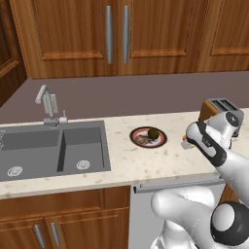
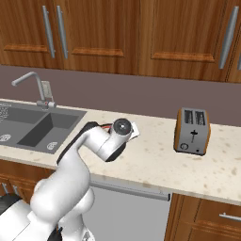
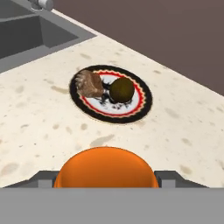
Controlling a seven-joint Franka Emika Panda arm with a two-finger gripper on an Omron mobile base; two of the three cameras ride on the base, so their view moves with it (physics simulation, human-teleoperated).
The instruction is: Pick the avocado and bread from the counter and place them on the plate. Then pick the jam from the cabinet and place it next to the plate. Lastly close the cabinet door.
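The plate [image 1: 163, 141] [image 3: 145, 104], with its red and black rim, lies on the speckled counter [image 1: 121, 163] [image 3: 39, 127]. On it rest the brown lumpy bread [image 1: 141, 140] [image 3: 89, 83] and the dark green avocado [image 1: 153, 133] [image 3: 121, 89], side by side. My gripper [image 1: 185, 141] [image 3: 107, 180] hovers low over the counter just right of the plate, shut on an orange round-topped thing, apparently the jam [image 1: 184, 141] [image 3: 107, 168]. The cabinet doors [image 1: 73, 34] [image 2: 23, 28] with long silver handles stand flush above the counter.
A grey double sink [image 1: 48, 151] [image 2: 37, 124] with a faucet [image 1: 45, 99] [image 2: 30, 80] lies left of the plate. A toaster [image 1: 221, 109] [image 2: 192, 131] stands at the back right. Bare counter runs between the plate and the toaster.
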